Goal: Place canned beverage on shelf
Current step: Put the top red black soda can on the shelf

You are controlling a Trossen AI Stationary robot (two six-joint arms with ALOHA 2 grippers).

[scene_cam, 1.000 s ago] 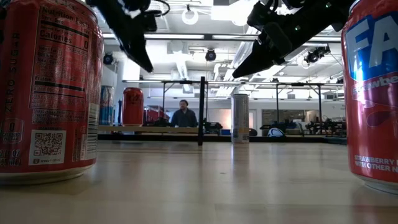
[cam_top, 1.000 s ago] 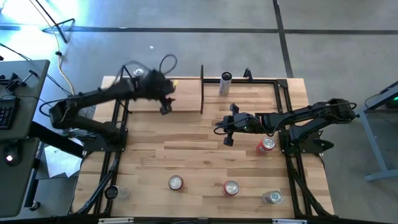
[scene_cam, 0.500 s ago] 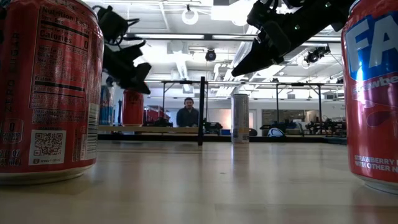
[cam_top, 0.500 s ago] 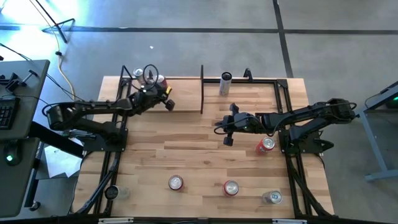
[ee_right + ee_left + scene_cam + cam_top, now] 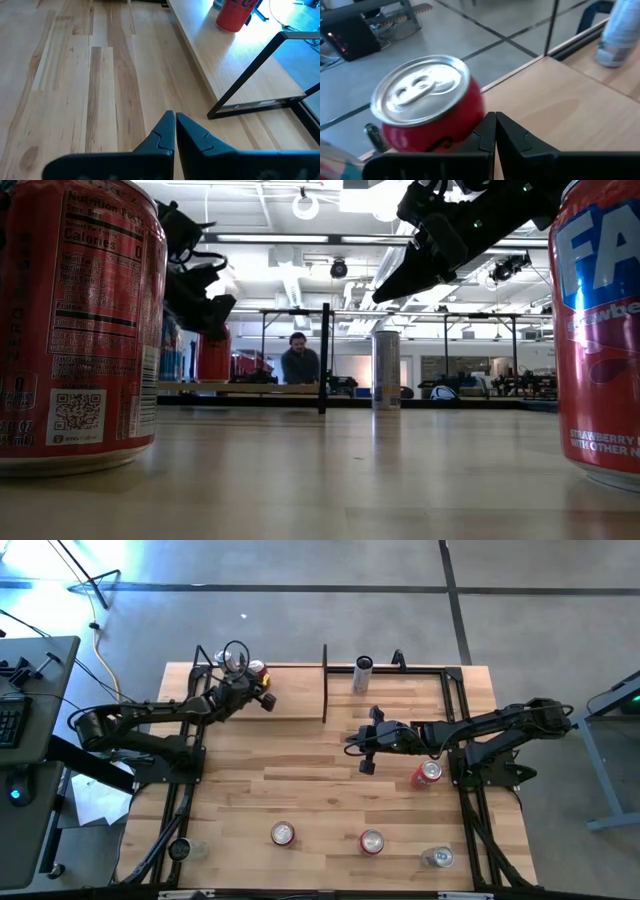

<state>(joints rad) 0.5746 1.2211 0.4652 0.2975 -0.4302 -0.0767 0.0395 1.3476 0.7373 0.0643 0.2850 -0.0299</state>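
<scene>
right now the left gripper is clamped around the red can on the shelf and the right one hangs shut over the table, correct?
Not quite. The left gripper is shut and empty beside the red can on the shelf, not around it; the left wrist view shows this. The right gripper does hang shut over the table.

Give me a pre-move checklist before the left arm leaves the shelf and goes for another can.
1. Red can upright on the shelf: ok.
2. Left gripper let go of that can: ok, its fingers are shut together beside the can, nothing between them.
3. Left gripper clear of the can: cannot tell, it sits very close.
4. Right gripper out of the way: ok, shut and empty, hovering over mid-table.
5. Cans left to fetch: ok, one red can stands upright near the front edge, others beside it.
6. Tall silver can upright at the back: ok.
</scene>
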